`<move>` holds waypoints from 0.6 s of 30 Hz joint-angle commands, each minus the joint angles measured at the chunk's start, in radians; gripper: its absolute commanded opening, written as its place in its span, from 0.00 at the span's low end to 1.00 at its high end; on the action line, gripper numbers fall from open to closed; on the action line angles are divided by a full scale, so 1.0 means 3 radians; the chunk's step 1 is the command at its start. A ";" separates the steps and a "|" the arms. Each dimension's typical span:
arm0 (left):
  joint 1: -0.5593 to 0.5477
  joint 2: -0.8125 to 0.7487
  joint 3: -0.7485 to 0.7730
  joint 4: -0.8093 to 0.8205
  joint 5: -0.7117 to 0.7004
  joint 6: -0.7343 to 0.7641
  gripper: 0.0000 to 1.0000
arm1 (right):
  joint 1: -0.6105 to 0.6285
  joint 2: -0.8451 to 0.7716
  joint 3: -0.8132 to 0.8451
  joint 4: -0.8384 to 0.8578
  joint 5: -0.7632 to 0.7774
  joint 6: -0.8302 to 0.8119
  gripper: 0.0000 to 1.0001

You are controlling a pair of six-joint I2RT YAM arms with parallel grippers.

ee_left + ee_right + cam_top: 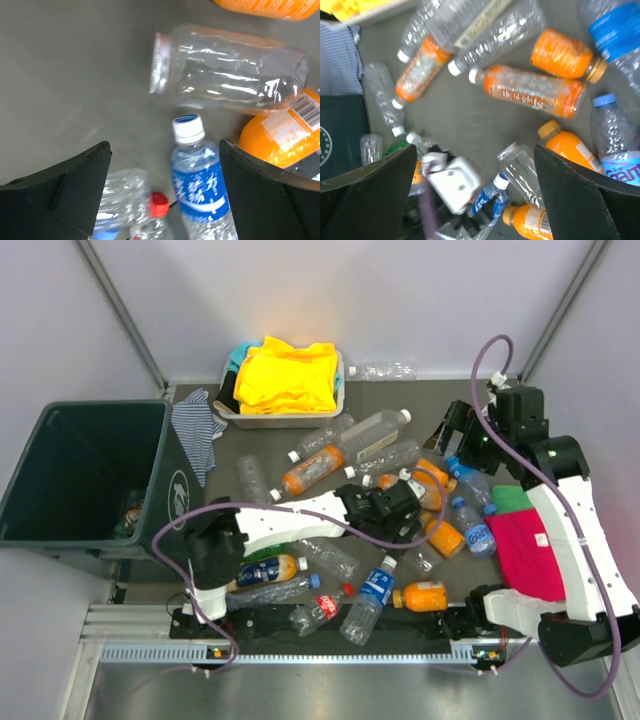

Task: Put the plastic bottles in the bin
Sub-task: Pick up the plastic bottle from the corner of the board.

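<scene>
Spread wide in left wrist view, left gripper (164,150) framing blue-labelled bottle (200,187), touching nothing; clear bottle (230,75) beyond. Best to descend straight, centre on the label below the white cap, and close gently so it cannot squirt sideways. Right wrist view: right gripper (475,150) equally wide, empty, above scattered plastic bottles (532,92). Top view: bin (95,406) off the bench's left edge, well apart from both.

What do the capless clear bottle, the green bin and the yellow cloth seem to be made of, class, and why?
Capless clear bottle: thin glossy transparent plastic, probably; the table shows through, with bright creased highlights.
Green bin: likely rigid moulded plastic, smooth dull sheen, straight walls.
Yellow cloth: soft matte fabric, folded and rumpled.
</scene>
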 commanded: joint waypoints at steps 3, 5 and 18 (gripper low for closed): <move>-0.0222 0.0275 0.0263 0.0017 0.0165 -0.0329 0.92 | -0.0038 -0.0322 0.0430 -0.0123 0.0282 -0.0062 0.99; -0.0243 0.0332 0.0315 -0.0166 0.0093 -0.0457 0.91 | -0.0038 -0.0373 0.0431 -0.0133 0.0312 -0.0056 0.99; -0.0319 0.0260 -0.0095 -0.0065 0.0344 -0.0810 0.88 | -0.0033 -0.0516 0.0247 -0.0215 0.0312 0.0036 0.99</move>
